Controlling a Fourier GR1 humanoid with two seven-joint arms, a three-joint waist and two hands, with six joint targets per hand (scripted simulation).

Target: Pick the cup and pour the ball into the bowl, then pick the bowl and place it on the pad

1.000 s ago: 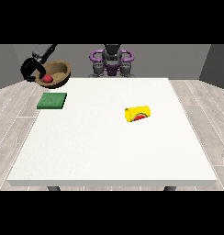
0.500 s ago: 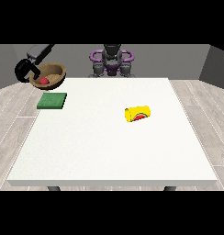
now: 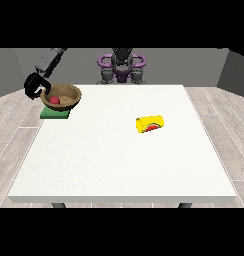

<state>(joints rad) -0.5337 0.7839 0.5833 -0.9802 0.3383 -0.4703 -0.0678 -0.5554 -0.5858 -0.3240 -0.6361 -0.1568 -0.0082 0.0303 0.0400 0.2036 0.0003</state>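
A brown bowl point(image 3: 69, 94) with a red ball point(image 3: 55, 100) inside sits low over the green pad point(image 3: 54, 114) at the table's far left; I cannot tell whether it touches the pad. The hand at the view's left point(image 3: 34, 85) is at the bowl's left rim, with its fingers curled round it. A yellow cup point(image 3: 150, 124) lies on its side right of the table's middle, far from that hand. The other hand shows partly at the view's top right corner.
The white table point(image 3: 119, 165) spreads wide toward the camera. The robot's torso point(image 3: 122, 67) stands behind the far edge. The pad lies close to the table's left edge.
The bowl, held by the hand at the view's left, has come down and slightly right from above the table's far left corner to sit over the green pad. The cup has not moved.
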